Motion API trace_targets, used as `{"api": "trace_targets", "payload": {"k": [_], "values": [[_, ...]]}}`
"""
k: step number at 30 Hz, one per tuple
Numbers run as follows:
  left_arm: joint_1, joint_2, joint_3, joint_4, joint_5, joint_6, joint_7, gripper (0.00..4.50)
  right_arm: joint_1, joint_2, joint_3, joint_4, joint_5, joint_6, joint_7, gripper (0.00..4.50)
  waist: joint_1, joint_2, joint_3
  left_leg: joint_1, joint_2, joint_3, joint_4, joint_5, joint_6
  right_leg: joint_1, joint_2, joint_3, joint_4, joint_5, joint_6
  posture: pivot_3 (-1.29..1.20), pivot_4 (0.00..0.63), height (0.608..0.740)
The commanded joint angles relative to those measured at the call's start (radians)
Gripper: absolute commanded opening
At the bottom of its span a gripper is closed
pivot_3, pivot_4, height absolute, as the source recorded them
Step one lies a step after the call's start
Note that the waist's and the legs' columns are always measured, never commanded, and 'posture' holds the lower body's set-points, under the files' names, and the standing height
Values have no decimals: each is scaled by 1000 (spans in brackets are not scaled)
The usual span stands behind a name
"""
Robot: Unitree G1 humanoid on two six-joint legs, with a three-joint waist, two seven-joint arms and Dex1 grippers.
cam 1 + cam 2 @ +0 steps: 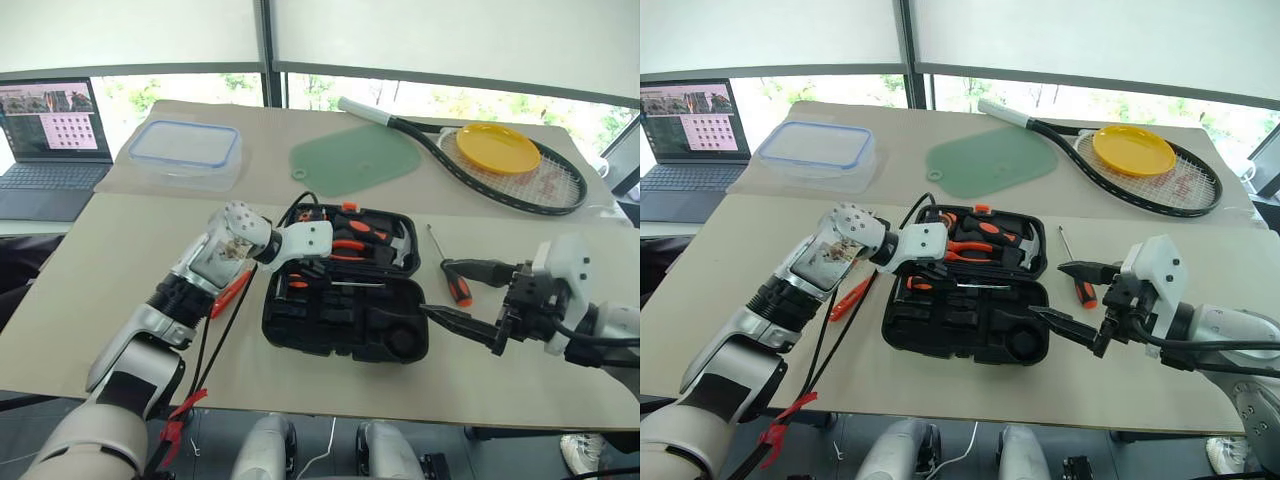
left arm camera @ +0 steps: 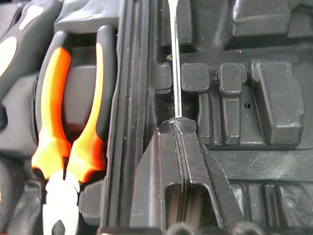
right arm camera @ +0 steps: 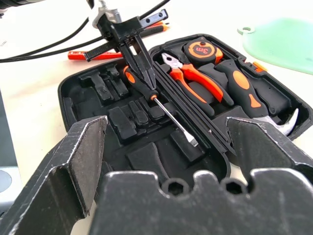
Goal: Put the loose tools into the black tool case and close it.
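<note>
The black tool case [image 1: 335,340] lies open mid-table, with pliers [image 3: 188,76], hammer and tape measure in its far half. A black-and-orange screwdriver [image 3: 168,115] lies across the near half's recesses. My left gripper [image 3: 149,88] is shut, its tips down on that screwdriver where handle meets shaft [image 2: 177,73]; I cannot tell whether it pinches it. A second screwdriver [image 1: 458,288] lies on the table right of the case. My right gripper [image 1: 435,288] hovers open beside it, holding nothing. An orange and black utility knife [image 1: 232,292] lies left of the case, under my left arm.
At the back are a clear blue-rimmed box [image 1: 185,150], a green mat [image 1: 355,158], a racket [image 1: 540,185] with a yellow plate [image 1: 497,147] on it, and a laptop [image 1: 50,140] far left. Black cables [image 1: 215,340] run along my left arm.
</note>
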Motion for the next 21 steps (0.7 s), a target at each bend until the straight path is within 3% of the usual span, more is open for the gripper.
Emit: {"api": "trace_targets", "payload": {"k": [1,7,11,14,18,21], "values": [[21,-13,-52,40,52,-65,4,37,-11,-2,-13,-6,-7,-20,0,4500,0,0,0,0,0,0,0,0,0,0,0,0,0,0,0,0,150,738],[15,-22,-17,65,44,-72,5,37,10,10,-28,-7,-30,-21,-16,4500,-1,0,0,1,0,0,0,0,0,1,0,0,0,0,0,0,150,738],[-19,-39,155,-30,-150,135,-33,37,54,36,-101,-7,-56,-1,-85,4500,-1,0,0,-1,0,0,0,0,0,-1,0,0,0,0,0,0,150,738],[-29,-5,287,-121,-317,307,-75,744,169,52,-230,9,-59,32,-86,4500,-3,0,0,-3,0,0,1,0,0,-3,0,0,1,0,1,0,150,738],[8,94,410,-254,-488,463,-135,2084,396,103,-437,49,-99,43,-42,4500,-3,0,0,-3,1,-1,-1,0,0,-3,0,-1,0,0,1,0,150,738],[38,156,450,-320,-569,519,-154,3119,497,134,-516,73,-115,36,-29,4500,-6,1,0,-1,1,0,-2,0,-1,-1,0,0,0,-1,1,0,150,738]]}}
